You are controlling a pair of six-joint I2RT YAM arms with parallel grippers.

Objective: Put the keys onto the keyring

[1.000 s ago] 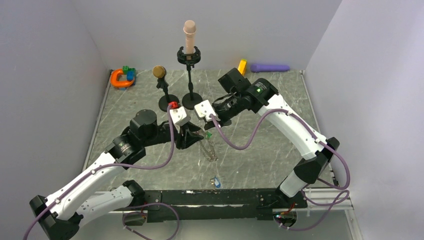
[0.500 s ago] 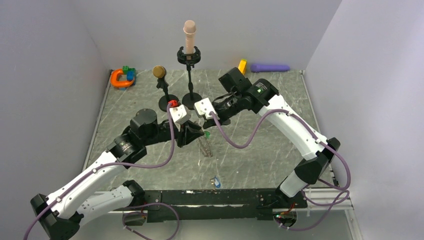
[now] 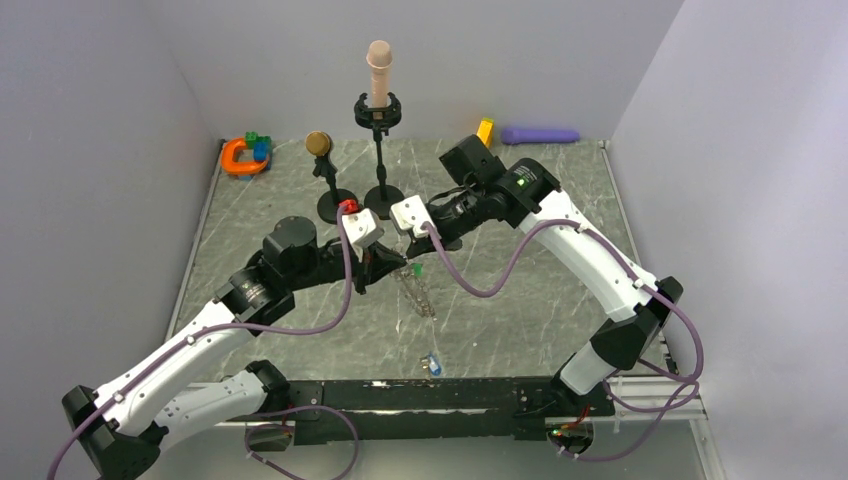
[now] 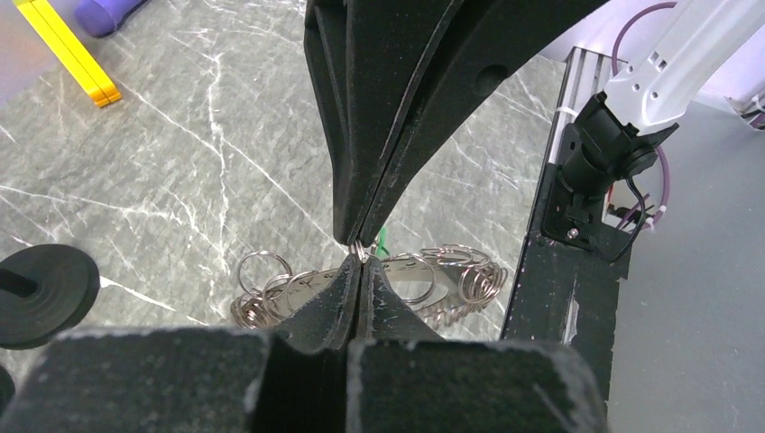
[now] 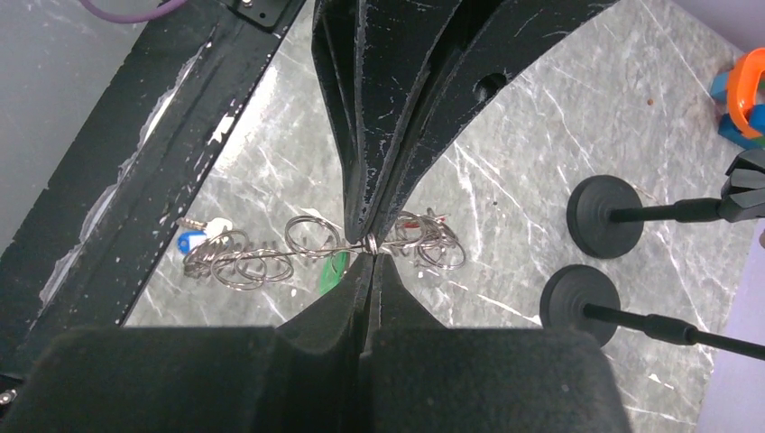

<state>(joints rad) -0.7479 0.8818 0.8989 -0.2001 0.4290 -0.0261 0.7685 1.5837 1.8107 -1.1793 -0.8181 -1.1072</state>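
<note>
The keyring (image 3: 417, 292) is a string of linked silver rings hanging from both grippers above the table. My left gripper (image 3: 391, 266) is shut, and in the left wrist view its tips (image 4: 361, 253) pinch a small ring of the keyring (image 4: 433, 275). My right gripper (image 3: 412, 254) is shut too, its tips (image 5: 371, 245) clamping a small ring of the keyring (image 5: 257, 262). A green key (image 3: 414, 270) hangs by the pinched spot, showing as a green key (image 5: 335, 271) in the right wrist view. A small red thing (image 3: 348, 207) sits by the left wrist; I cannot tell if it is a key.
A blue-headed key (image 3: 432, 364) lies near the front rail (image 3: 400, 395). Two black stand bases (image 3: 384, 200) stand just behind the grippers, with tall stems. An orange clamp (image 3: 243, 155) is at the back left. A yellow bar (image 3: 484, 133) and a purple cylinder (image 3: 540, 134) lie at the back right.
My left gripper has closed onto a ring of the keyring and edged right. The hanging rings shifted slightly. The right gripper stayed shut in place.
</note>
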